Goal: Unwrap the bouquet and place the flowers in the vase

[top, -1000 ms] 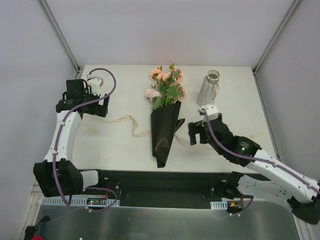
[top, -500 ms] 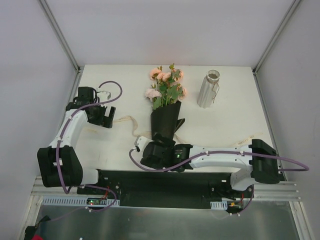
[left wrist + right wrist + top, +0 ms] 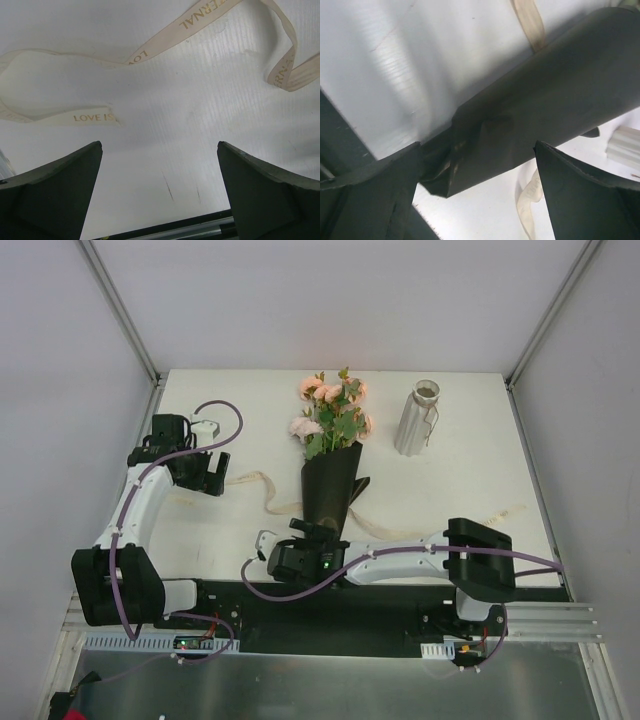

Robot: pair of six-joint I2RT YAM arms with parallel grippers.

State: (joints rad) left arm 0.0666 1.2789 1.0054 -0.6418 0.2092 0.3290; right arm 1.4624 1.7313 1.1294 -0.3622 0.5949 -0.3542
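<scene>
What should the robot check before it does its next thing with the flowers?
1. Ribbon untied, lying loose: ok.
2. Right claw open: ok.
3. Paper tip sits between its jaws: ok.
4. Left claw open and empty: ok.
5. Vase upright: ok.
6. Flowers out of the paper: not ok, still wrapped.

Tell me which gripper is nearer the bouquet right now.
Right. The right gripper sits open at the pointed near end of the bouquet. The left gripper is well off to the left, open above the loose ribbon.
</scene>
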